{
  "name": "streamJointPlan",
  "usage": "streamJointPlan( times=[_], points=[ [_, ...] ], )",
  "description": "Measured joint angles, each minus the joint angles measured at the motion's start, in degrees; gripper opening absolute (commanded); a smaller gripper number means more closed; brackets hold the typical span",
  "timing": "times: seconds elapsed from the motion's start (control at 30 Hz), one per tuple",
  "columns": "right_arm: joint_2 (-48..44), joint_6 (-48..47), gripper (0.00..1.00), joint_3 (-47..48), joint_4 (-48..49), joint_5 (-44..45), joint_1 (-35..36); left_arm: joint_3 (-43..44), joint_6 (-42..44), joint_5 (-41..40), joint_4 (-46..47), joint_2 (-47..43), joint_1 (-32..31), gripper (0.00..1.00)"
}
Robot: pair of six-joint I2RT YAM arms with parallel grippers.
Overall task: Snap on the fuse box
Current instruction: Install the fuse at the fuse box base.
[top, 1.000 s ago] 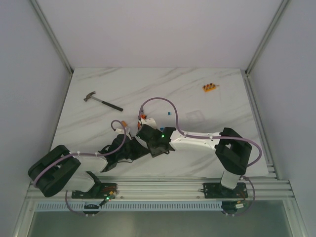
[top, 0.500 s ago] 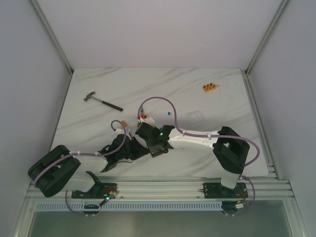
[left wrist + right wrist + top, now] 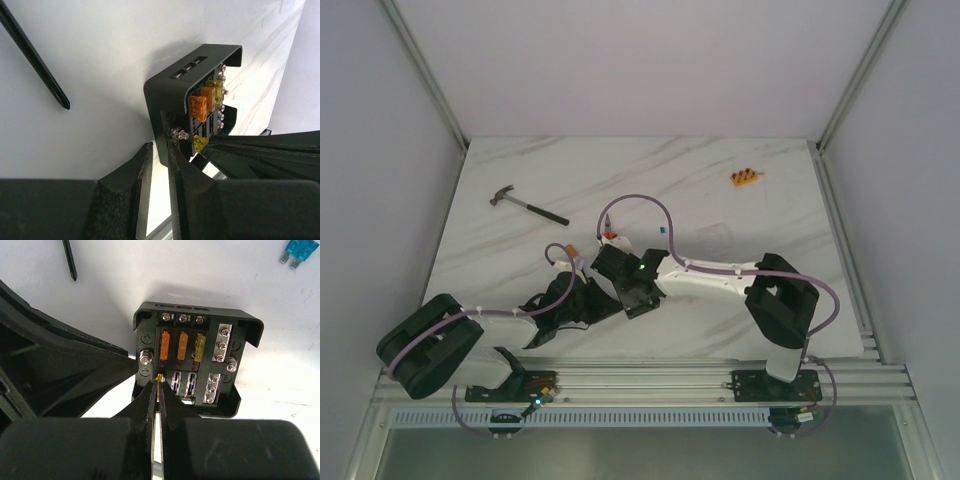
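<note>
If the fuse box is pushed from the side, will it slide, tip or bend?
The fuse box looks stiff: thick moulded black walls. It probably slides rather than tips, being low and wide on the smooth table. Its small fuses might loosen if knocked.

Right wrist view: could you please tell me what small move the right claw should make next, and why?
Probably press straight down into the slot. The right claw pinches a thin yellow blade fuse at the leftmost lower slot of the black square plastic fuse box, and the left claw appears to steady the box's left edge against that push.
</note>
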Motion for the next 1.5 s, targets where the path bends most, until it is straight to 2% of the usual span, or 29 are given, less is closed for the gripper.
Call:
streamJointPlan(
  times=[0.87, 1.0, 1.27, 1.5],
  points=[
    [1.2, 0.2, 0.01, -0.8, 1.8, -4.0, -1.9, 0.2, -0.6, 0.0, 0.2, 0.7, 0.0, 0.27],
    [0.4, 0.3, 0.08, -1.2, 2.1, -3.9, -1.9, 0.2, -0.6, 0.0, 0.2, 0.7, 0.0, 0.27],
    [-1.6, 0.5, 0.34, -1.9, 2.1, -3.0, -1.9, 0.2, -0.6, 0.0, 0.1, 0.4, 0.0, 0.27],
    [-1.7, 0.8, 0.37, -0.7, -1.4, -1.0, -0.8, 0.2, -0.6, 0.0, 0.0, 0.3, 0.0, 0.27]
  ],
)
